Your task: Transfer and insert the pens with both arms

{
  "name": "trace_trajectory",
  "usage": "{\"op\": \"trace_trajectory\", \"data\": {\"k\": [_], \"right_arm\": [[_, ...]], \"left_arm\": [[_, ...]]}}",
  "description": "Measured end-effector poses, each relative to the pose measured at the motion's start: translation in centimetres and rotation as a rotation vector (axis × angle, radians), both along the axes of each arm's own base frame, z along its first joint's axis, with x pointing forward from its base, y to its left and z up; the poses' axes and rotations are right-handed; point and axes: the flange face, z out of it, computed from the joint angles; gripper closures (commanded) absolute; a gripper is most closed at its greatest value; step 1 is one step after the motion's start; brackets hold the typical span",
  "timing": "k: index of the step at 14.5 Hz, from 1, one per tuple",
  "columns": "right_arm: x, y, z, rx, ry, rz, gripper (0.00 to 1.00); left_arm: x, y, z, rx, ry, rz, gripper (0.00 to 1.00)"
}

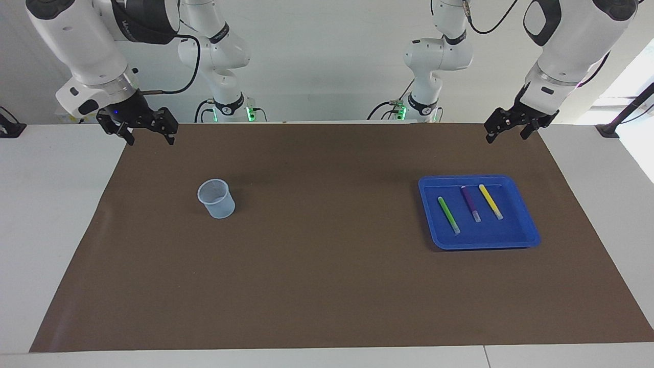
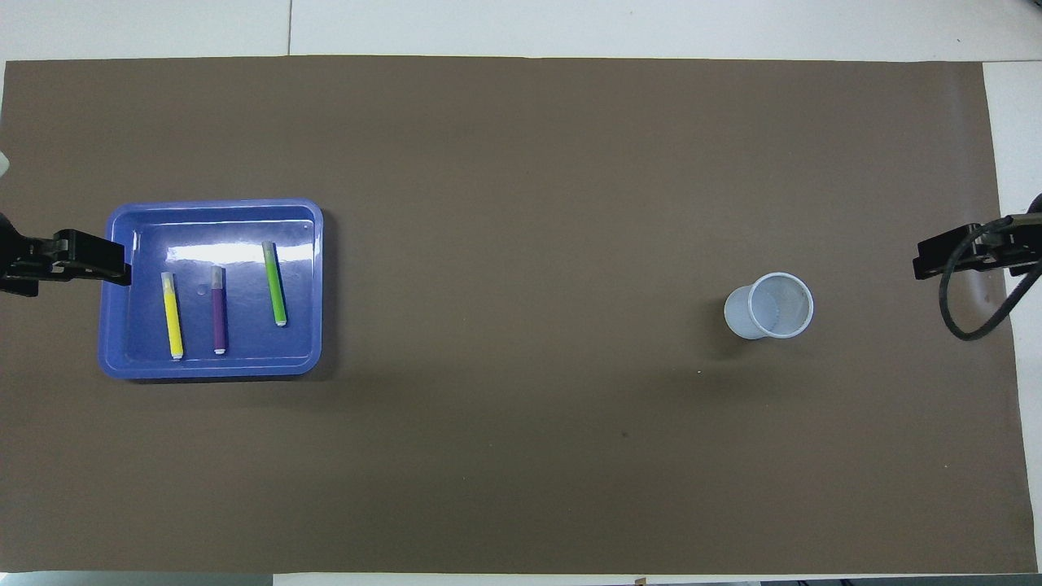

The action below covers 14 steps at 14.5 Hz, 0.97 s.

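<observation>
No transfer is showing yet: the yellow pen point(image 1: 491, 202), purple pen point(image 1: 470, 203) and green pen point(image 1: 448, 215) are lying in the blue tray point(image 1: 526, 239), the cup point(image 1: 216, 199) is standing empty, and the left gripper point(image 1: 506, 130) and right gripper point(image 1: 149, 135) are hanging open and empty.

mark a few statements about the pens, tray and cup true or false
1. Three pens lie in the blue tray: green pen, purple pen, yellow pen. True.
2. The cup lies tipped over. False: it stands upright.
3. The left claw holds a pen. False: it is open, empty, in the air.
4. The right claw is open and empty. True.
5. One pen is in the cup. False: the cup is empty.
</observation>
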Motion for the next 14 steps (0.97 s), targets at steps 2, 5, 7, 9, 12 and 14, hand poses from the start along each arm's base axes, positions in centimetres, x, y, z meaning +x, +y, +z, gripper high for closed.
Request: {"op": "trace_trajectory", "data": {"k": [2, 5, 7, 9, 12, 14], "right_arm": [[0.0, 0.0, 0.0, 0.000, 0.000, 0.000, 0.00], [0.0, 0.0, 0.0, 0.000, 0.000, 0.000, 0.00], [0.0, 0.0, 0.0, 0.000, 0.000, 0.000, 0.00], [0.0, 0.0, 0.0, 0.000, 0.000, 0.000, 0.00], [0.0, 0.0, 0.0, 0.000, 0.000, 0.000, 0.00], [0.0, 0.0, 0.0, 0.000, 0.000, 0.000, 0.00]], "left_arm": [[0.1, 1.3, -1.1, -0.002, 0.010, -0.015, 0.00], [0.4, 3.1, -3.7, -0.005, 0.005, -0.039, 0.00], [0.4, 4.6, -6.5, -0.007, 0.006, -0.032, 0.00], [0.4, 6.1, -9.8, -0.008, 0.016, -0.024, 0.00], [0.9, 7.8, -15.4, -0.007, 0.037, -0.007, 0.00], [1.2, 8.5, -19.1, -0.005, 0.037, 0.002, 0.00]]}}
